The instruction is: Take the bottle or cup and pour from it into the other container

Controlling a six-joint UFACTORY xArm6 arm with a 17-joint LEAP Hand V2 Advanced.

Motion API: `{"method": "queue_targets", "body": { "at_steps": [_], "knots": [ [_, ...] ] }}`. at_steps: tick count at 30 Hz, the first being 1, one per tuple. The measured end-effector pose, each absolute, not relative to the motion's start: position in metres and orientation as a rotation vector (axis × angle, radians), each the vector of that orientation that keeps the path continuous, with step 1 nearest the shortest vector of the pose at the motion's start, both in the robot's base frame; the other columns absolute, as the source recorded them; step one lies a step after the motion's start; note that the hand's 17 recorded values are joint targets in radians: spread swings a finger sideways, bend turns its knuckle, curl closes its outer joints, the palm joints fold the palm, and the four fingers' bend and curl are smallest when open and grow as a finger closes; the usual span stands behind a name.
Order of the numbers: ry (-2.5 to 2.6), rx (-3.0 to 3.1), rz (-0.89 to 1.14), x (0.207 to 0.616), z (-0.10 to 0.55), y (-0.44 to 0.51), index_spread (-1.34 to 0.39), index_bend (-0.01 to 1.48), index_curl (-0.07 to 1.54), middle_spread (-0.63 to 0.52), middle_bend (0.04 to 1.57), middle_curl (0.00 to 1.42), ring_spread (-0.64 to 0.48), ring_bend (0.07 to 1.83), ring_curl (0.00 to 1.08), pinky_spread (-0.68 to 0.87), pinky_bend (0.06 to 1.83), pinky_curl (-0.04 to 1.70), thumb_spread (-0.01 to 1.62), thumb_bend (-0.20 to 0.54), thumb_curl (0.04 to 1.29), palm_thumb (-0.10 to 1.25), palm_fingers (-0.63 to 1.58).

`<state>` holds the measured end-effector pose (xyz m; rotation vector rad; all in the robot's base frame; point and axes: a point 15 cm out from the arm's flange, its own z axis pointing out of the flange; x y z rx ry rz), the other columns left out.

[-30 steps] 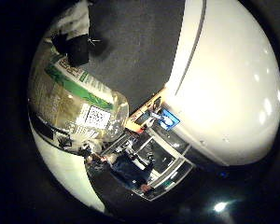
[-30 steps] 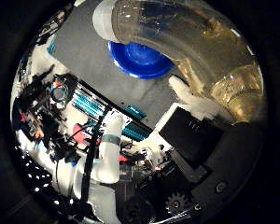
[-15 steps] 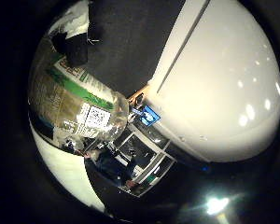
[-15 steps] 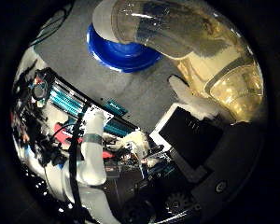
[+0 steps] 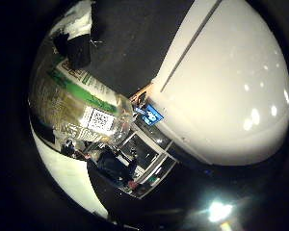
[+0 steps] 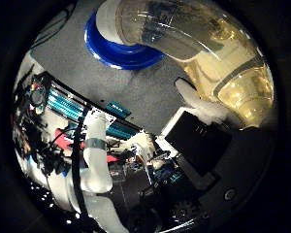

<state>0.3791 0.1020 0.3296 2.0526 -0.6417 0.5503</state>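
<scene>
Our fingers (image 6: pixel 203 109) are wrapped around the clear bottle (image 6: pixel 199 53), which lies tipped in the hand (image 6: pixel 208 160) with its neck over the blue bowl (image 6: pixel 119 48) on the grey counter (image 6: pixel 136 92). We judge we should tilt slowly, keeping the mouth centred over the bowl. Yellowish liquid sits in the bottle; we cannot see the bowl's contents.

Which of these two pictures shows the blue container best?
The thumb side palm view: the blue container lies on the grey surface, partly hidden behind the clear bottle. The little finger side view shows none of it.
</scene>
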Motion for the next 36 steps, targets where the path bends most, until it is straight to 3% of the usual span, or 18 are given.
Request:
{"method": "queue_targets", "body": {
  "at_steps": [10,15,21,31,36],
  "knots": [
    [-0.88,2.278,0.411,0.383,0.344,0.118,-0.27,1.08,1.06,-0.18,1.27,1.01,-0.33,1.19,1.07,-0.3,1.12,1.02,0.19,-0.019,0.95,1.12,1.07],
    [-1.154,2.482,0.213,0.398,0.363,0.136,-0.27,1.08,1.06,-0.18,1.27,1.01,-0.33,1.19,1.07,-0.3,1.12,1.02,0.18,-0.017,0.95,1.13,1.07],
    [-1.463,2.704,0.094,0.439,0.398,0.152,-0.27,1.08,1.06,-0.18,1.27,1.01,-0.32,1.2,1.06,-0.29,1.12,1.02,0.16,-0.017,0.95,1.14,1.07],
    [-2.024,3.026,-0.313,0.507,0.449,0.182,-0.26,1.09,1.05,-0.17,1.28,1.0,-0.31,1.2,1.06,-0.27,1.11,1.03,0.12,-0.018,0.95,1.14,1.07],
    [-2.192,3.115,-0.421,0.538,0.429,0.174,-0.26,1.09,1.05,-0.17,1.29,0.99,-0.3,1.21,1.06,-0.28,1.1,1.04,0.12,-0.017,0.95,1.15,1.07]
  ]
}}
